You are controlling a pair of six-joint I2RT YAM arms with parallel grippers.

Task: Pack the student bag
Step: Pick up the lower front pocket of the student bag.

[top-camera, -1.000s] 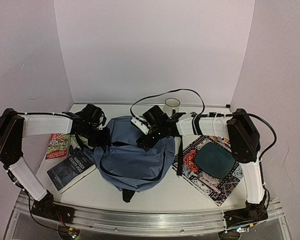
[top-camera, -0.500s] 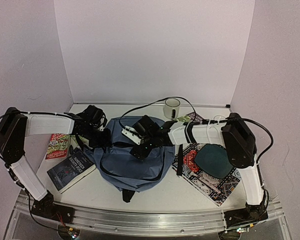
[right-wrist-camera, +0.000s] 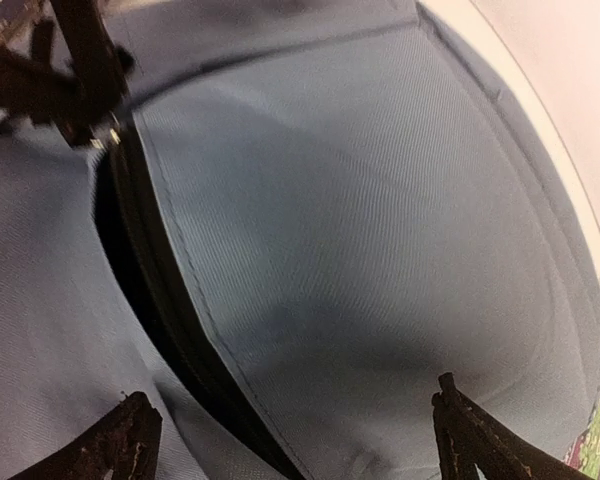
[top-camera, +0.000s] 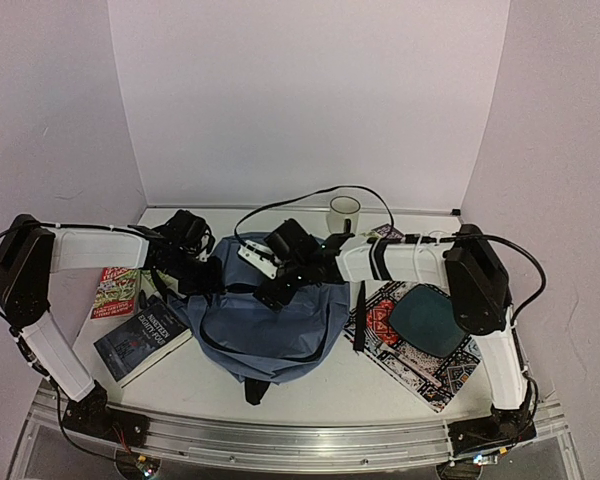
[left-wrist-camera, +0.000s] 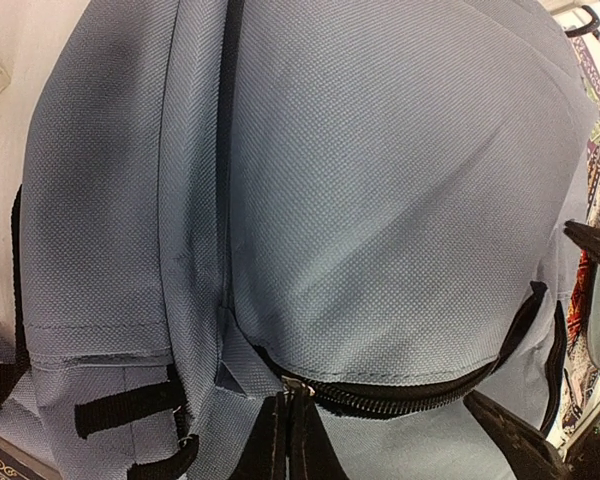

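Observation:
The student bag (top-camera: 270, 325) lies flat mid-table, slate blue with black straps. My left gripper (top-camera: 202, 272) is at its upper left edge. In the left wrist view the gripper (left-wrist-camera: 292, 425) is shut, its dark fingers pinching the metal zipper pull (left-wrist-camera: 298, 388) at the end of a dark zipper line. My right gripper (top-camera: 272, 288) hovers over the bag's upper middle. In the right wrist view it (right-wrist-camera: 292, 440) is open, fingertips (right-wrist-camera: 130, 435) wide apart with only bag fabric (right-wrist-camera: 360, 230) below. A partly open zipper slit (right-wrist-camera: 145, 290) shows dark lining.
Two books (top-camera: 140, 335) (top-camera: 117, 290) lie left of the bag. A mug (top-camera: 344, 212) stands at the back. A patterned cloth mat (top-camera: 450, 375) with a dark teal object (top-camera: 427, 320) lies on the right. A black strap (top-camera: 360, 315) lies between the bag and the mat.
My right gripper has moved a little left over the bag's upper middle. The left gripper has stayed shut in place.

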